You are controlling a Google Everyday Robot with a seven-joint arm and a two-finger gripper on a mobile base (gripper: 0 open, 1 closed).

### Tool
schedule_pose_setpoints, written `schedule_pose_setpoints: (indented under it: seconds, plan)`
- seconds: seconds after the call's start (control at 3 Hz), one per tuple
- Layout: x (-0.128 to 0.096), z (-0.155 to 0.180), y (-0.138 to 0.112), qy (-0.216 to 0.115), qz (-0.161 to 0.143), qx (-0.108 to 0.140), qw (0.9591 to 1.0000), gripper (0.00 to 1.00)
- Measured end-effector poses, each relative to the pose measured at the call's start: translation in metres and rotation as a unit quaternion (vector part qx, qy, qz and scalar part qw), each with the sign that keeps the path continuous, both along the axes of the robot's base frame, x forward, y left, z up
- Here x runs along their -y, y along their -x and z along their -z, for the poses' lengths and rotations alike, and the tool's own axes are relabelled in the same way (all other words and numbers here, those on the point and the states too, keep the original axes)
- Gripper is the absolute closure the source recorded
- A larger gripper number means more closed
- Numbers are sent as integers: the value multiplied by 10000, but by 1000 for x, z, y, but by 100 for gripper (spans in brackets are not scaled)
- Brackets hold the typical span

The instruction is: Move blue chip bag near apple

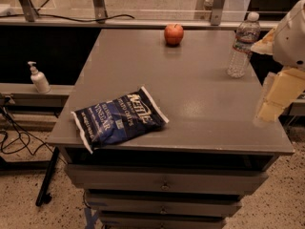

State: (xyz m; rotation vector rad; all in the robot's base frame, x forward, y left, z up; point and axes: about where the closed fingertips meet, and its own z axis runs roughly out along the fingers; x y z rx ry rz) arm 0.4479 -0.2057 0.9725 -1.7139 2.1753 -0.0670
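We find the gripper [274, 101] at the 3 o'clock edge of the view. It is a set of cream-coloured blocks hanging below the white rounded arm [291, 35], over the right rim of the grey table [190, 80], and it stands wide open. Nearest to it, towards 11 o'clock from the gripper, a clear plastic water bottle [242, 44] with a white cap stands upright on the far right part of the tabletop. Further along the far edge, at 12 o'clock on the tabletop, the apple [174, 34] sits red-orange with its short stem up, well apart from the bottle. The blue chip bag [119, 118] lies flat at about 7 o'clock on the tabletop, near the front left corner. Its white lettering faces up and one white sealed end reaches the front left edge. The bag is well apart from the apple, with bare tabletop between them, and well apart from the gripper too. Under the tabletop we see stacked drawers [164, 182] with small knobs. Off the table at 9 o'clock, a white pump bottle [39, 78] stands on a low ledge, and dark cables [14, 144] trail over the speckled floor [28, 199] below it.
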Motion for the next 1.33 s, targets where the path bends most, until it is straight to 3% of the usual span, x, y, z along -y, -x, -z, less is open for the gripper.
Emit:
schedule_pose_setpoints:
  seconds: [0.33, 0.67, 1.0, 1.33]
  plan:
    - [-22, 14, -11, -408, -149, 116, 9990, 0]
    - [-49, 28, -24, -891, -407, 244, 9949, 0]
    - [-77, 42, -31, -1418, -598, 275, 9877, 0]
    - [-112, 60, -33, -1999, -739, 139, 9769, 0]
